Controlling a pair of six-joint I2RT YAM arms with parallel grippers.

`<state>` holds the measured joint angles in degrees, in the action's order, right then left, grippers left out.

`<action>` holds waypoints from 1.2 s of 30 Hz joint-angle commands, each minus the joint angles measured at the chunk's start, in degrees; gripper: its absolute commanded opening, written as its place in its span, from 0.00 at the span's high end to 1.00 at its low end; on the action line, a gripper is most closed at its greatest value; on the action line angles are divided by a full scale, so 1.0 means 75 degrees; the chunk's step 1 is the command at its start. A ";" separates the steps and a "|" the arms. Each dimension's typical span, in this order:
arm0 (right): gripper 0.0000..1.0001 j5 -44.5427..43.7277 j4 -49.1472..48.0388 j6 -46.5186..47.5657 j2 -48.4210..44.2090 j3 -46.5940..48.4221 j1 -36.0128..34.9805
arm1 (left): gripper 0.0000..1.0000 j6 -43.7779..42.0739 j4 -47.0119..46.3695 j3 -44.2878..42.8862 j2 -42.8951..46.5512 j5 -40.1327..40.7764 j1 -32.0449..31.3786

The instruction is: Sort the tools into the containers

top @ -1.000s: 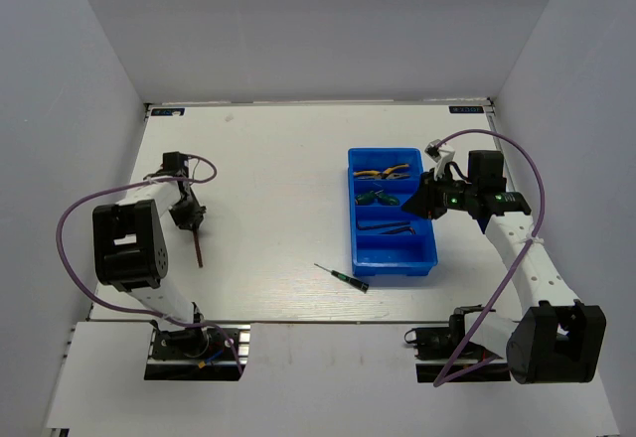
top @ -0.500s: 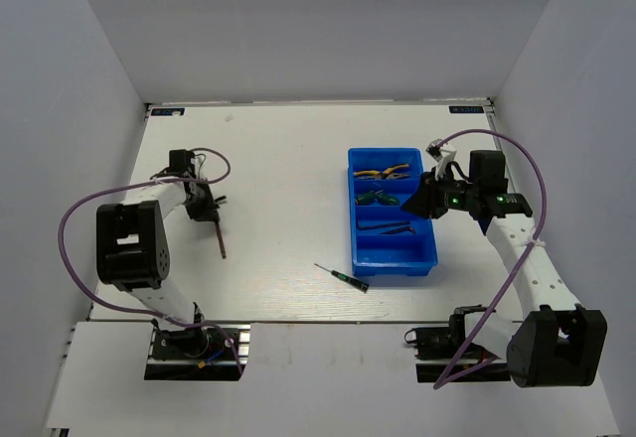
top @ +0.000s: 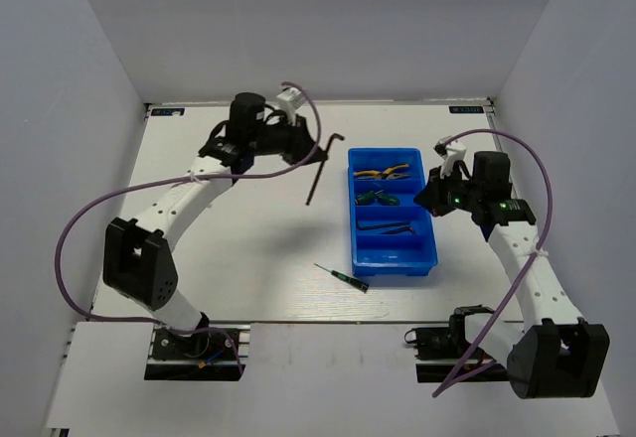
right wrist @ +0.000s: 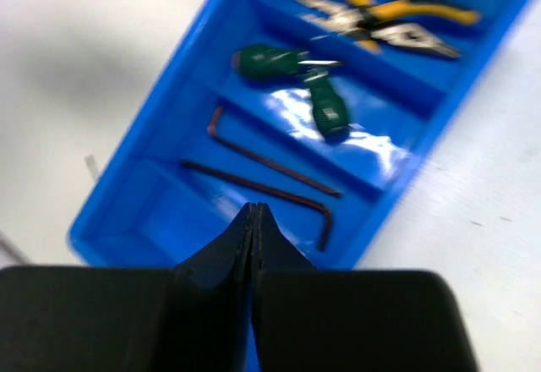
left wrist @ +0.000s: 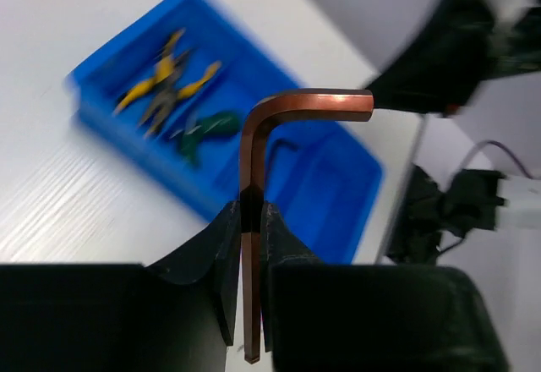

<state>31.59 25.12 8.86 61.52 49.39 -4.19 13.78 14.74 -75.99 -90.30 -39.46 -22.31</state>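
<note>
Hex key [left wrist: 248, 156] first: we see our left gripper [left wrist: 251, 220] clamped on its long shank, holding it in the air just left of the blue tray [top: 352, 220]. Inside the tray, yellow pliers [top: 383, 172] lie in the far compartment, green screwdrivers [top: 375, 197] in the next, and two more hex keys [right wrist: 269, 188] in the third. A thin dark screwdriver [top: 341, 276] lies on the table [top: 248, 248] just off the tray's near left corner. Our right gripper [right wrist: 254, 213], jaws pressed together on nothing, hangs over the tray's right side.
</note>
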 commanded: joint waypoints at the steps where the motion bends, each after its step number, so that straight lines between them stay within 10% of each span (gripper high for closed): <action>1: 1.00 -0.1456 -0.0747 -0.0139 -0.0444 -0.0116 0.0008 | 1.00 0.0095 -0.1027 -0.0730 -0.0332 -0.1217 -0.0740; 9: 1.00 -0.3463 -0.1065 0.0119 -0.0831 -0.0221 0.0124 | 1.00 0.0285 -0.2645 -0.1726 -0.2079 -0.1560 -0.2181; 22: 1.00 -0.3592 -0.1065 0.0084 -0.0890 -0.0198 0.0253 | 0.99 -0.1602 -0.0890 -0.2947 -0.3744 0.0184 -0.3271; 32: 1.00 -0.3077 -0.0983 0.0049 -0.0890 -0.0233 0.0300 | 0.83 -0.2294 -0.0127 -0.3087 -0.4131 0.1266 -0.3342; 36: 0.99 -0.2924 -0.0960 0.0095 -0.0890 -0.0256 0.0324 | 0.57 -0.2294 -0.0056 -0.3169 -0.4132 0.1335 -0.3413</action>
<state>7.84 19.51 9.23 55.70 47.83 -2.20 -2.22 13.45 -97.36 -122.30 -30.55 -47.13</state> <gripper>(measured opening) 0.008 0.392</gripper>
